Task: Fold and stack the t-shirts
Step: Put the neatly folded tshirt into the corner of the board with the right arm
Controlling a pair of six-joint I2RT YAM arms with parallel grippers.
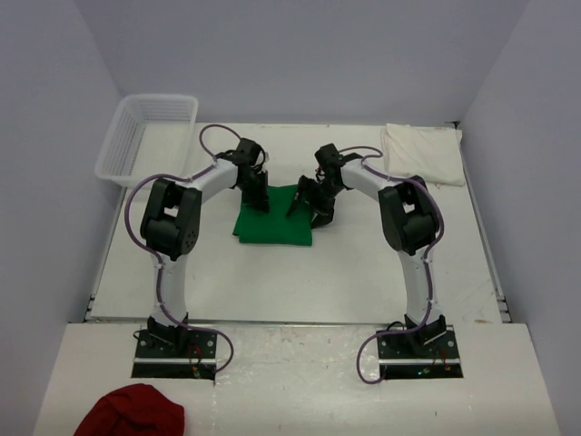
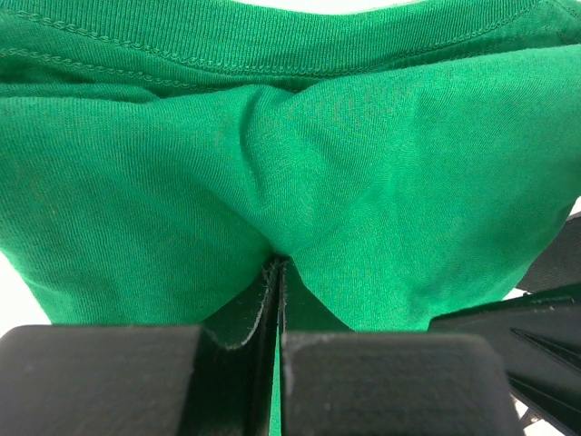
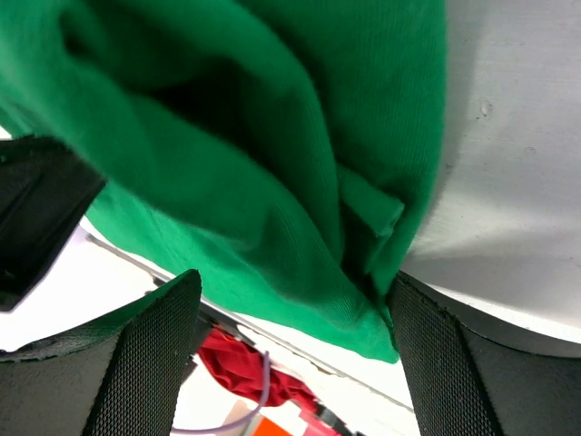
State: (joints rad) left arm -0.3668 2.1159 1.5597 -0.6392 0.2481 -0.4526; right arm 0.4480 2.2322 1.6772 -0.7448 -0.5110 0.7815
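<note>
Plain green t-shirt point(image 1: 272, 229), plain cream-white t-shirt point(image 1: 423, 154), dark red cloth point(image 1: 130, 413), white basket point(image 1: 123, 150).

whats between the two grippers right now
The green t-shirt: in the top external view it spans the gap, with the left gripper shut on its left part and the right gripper open around its right edge.

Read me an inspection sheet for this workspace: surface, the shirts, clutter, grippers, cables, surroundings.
Surface: white table, matte.
Job's things: green t-shirt in a folded bundle at centre; cream-white t-shirt folded at the far right corner.
Clutter: white basket far left; dark red cloth on the near ledge.
Grippers: left gripper shut on the green t-shirt; right gripper open, jaws astride its edge.
Cables: purple cables in loose loops on both sides.
Surroundings: pale walls on three sides.
</note>
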